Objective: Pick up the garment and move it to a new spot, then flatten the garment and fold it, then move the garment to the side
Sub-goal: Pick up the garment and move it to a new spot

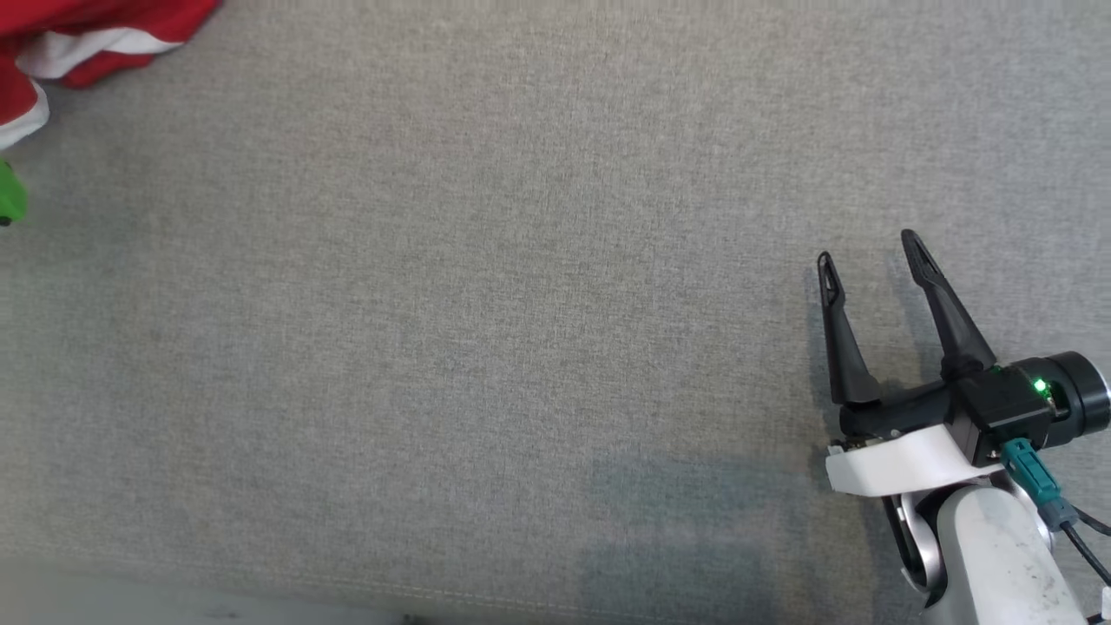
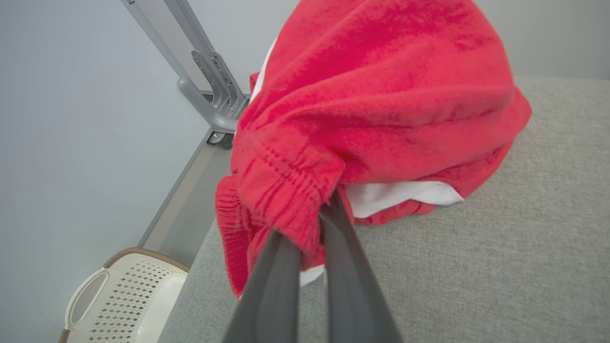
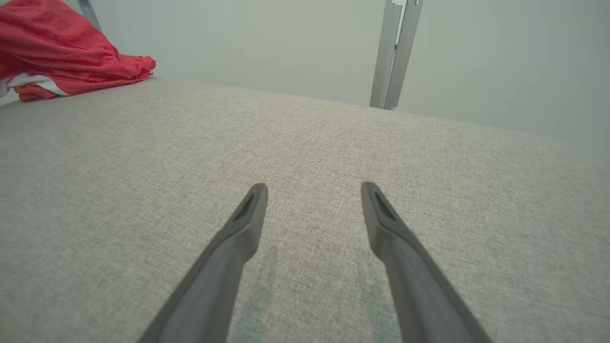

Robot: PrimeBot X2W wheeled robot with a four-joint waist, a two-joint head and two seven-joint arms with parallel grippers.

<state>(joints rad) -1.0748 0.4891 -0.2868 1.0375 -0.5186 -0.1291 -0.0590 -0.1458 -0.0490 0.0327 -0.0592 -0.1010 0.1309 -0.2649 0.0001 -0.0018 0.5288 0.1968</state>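
Observation:
The garment is red terry cloth with a white lining, bunched in a heap near the grey surface's corner. My left gripper is shut on its ribbed red hem, fingertips buried in the fold. In the head view the garment peeks in at the top left corner. It lies far off at the upper left as the garment in the right wrist view. My right gripper stands open over bare grey fabric at the right, nothing between its fingers.
Grey upholstered surface spans the head view, its front edge along the bottom. A white perforated basket sits on the floor beyond the surface's corner. Metal frame posts stand behind the garment, another post at the far edge.

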